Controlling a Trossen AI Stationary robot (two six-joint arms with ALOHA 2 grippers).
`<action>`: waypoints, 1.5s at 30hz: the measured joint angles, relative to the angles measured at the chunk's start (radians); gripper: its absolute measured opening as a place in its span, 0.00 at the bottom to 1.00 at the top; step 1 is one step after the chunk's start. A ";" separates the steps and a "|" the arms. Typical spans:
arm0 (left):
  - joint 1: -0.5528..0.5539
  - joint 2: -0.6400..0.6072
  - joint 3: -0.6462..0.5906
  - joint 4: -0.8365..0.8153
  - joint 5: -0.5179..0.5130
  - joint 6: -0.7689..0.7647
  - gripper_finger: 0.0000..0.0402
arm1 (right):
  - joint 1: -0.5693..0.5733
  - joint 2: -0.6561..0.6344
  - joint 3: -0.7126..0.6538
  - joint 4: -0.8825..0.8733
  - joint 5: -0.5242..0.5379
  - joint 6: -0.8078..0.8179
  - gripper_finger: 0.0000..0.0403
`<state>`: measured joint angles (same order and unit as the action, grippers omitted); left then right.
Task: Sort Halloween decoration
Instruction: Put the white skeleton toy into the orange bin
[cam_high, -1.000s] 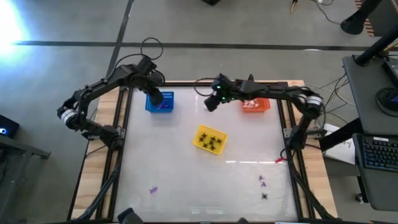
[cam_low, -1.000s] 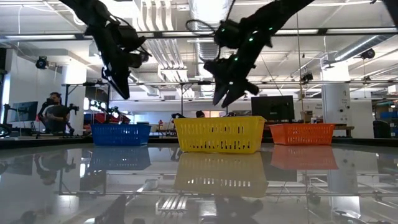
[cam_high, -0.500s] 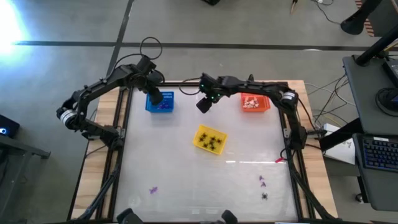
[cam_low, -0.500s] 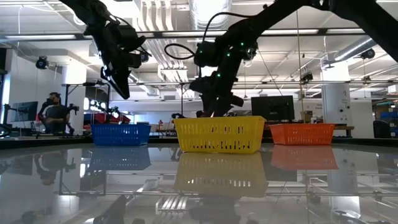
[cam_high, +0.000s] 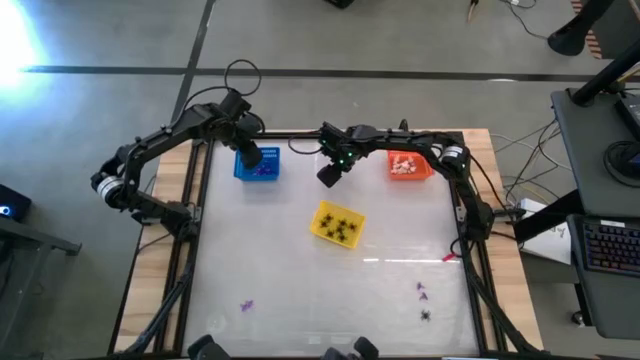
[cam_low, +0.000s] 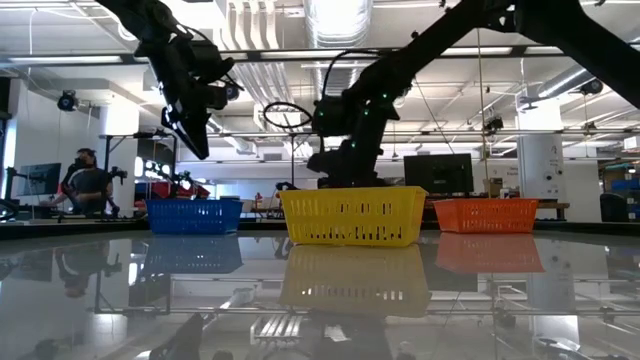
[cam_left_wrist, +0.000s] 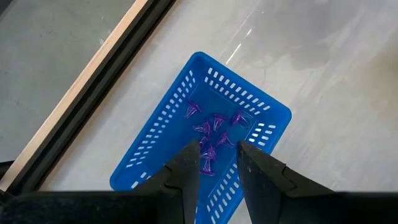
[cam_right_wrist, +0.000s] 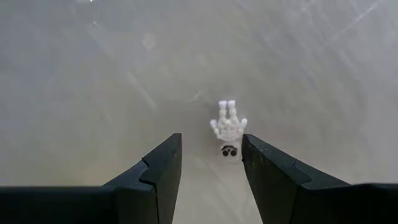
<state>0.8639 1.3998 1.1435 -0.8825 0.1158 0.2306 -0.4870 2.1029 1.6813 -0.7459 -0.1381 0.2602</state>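
Meanwhile, right gripper (cam_high: 327, 176) had swung from orange basket (cam_high: 411, 166) toward bench (cam_high: 300, 270) middle | fingers part open, empty, above white skeleton piece (cam_right_wrist: 229, 126) lying on bench | left gripper (cam_left_wrist: 217, 163) half-open, hovering over blue basket (cam_left_wrist: 261, 134) | next pick likely.

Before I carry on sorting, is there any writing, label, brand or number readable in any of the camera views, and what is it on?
No text can be read in any view.
Blue basket, yellow basket, orange basket: no label shows.
Monitors in the room behind the table: too small and blurred to read.
White skeleton piece on the table: no marking shows.
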 joint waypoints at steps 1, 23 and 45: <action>0.000 0.000 0.000 0.001 0.000 -0.004 0.22 | 0.000 0.004 0.000 0.003 0.000 -0.008 0.40; 0.000 0.000 0.000 0.011 0.000 -0.013 0.22 | -0.018 0.061 0.003 -0.005 -0.003 -0.030 0.11; 0.000 0.000 0.000 0.011 -0.001 -0.008 0.22 | -0.030 -0.077 -0.002 -0.206 0.062 -0.075 0.03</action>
<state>0.8635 1.3998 1.1435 -0.8719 0.1150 0.2226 -0.5171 2.0262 1.6796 -0.9519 -0.0757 0.1853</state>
